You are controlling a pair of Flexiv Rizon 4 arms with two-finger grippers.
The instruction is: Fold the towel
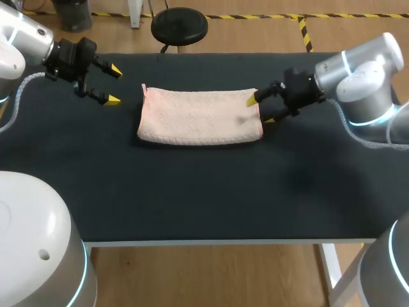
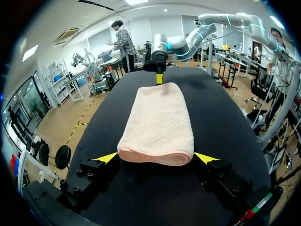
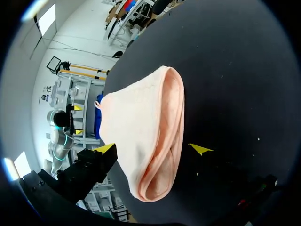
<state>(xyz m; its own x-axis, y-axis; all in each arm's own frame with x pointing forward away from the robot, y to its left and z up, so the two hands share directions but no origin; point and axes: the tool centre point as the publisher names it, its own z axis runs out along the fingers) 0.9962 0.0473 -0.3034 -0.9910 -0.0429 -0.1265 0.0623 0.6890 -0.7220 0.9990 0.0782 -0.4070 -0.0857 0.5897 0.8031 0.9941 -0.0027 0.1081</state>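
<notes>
Your towel [image 1: 199, 117] lies flat on the desk [image 1: 204, 192], toward its far edge, as a long strip running from one arm's side to the other's. It looks doubled over already. The left wrist view shows a rounded, layered edge at the end nearest that arm, and the right wrist view shows stacked layers gaping at the other end.

Your left jaws are open, spread wide, and sit off the towel's left end, near it but not touching. From that wrist, the short end lines up between the two yellow tips [image 2: 108, 157], which I take as a stance for picking up that end.

Your right jaws are open too. They sit at the towel's right end, one tip [image 1: 252, 100] over the cloth just in from the edge and the other off the cloth beyond it. In the right wrist view the end lies between the tips, with bare desk between one tip and the cloth, so nothing is gripped.

I judge the next fold brings one short end to the other. The gaping layers could slip apart if you pinch only the top one.
</notes>
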